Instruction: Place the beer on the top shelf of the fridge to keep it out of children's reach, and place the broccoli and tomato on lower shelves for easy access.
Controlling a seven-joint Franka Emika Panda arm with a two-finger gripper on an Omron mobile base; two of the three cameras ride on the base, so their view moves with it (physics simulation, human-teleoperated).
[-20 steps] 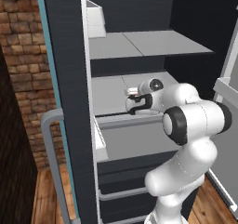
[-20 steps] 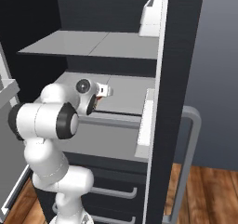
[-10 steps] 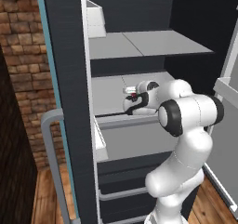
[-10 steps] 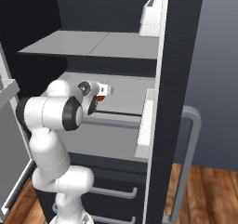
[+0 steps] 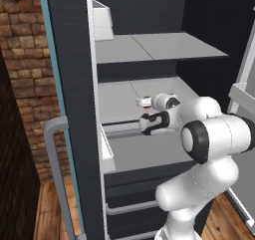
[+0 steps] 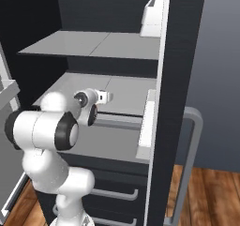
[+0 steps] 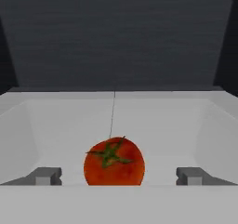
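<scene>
Open fridge (image 5: 74,84), middle grey shelf (image 7: 153,121).
Tomato (image 7: 114,162) resting there between wide-spread fingertips (image 7: 44,176) of gripper (image 7: 116,176), untouched.

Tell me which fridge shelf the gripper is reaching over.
The lower grey shelf, under the upper shelf. The open gripper sits at its level, and the tomato rests on it between the fingertips, untouched; the upper one is bare.

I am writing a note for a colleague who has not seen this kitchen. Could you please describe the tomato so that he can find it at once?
Look into the open dark fridge, at the grey shelf below the top one. The tomato rests there, between the spread fingertips of the open pincer. It is a small round red ball with a green star-shaped stem, the one coloured thing on that pale shelf.
</scene>
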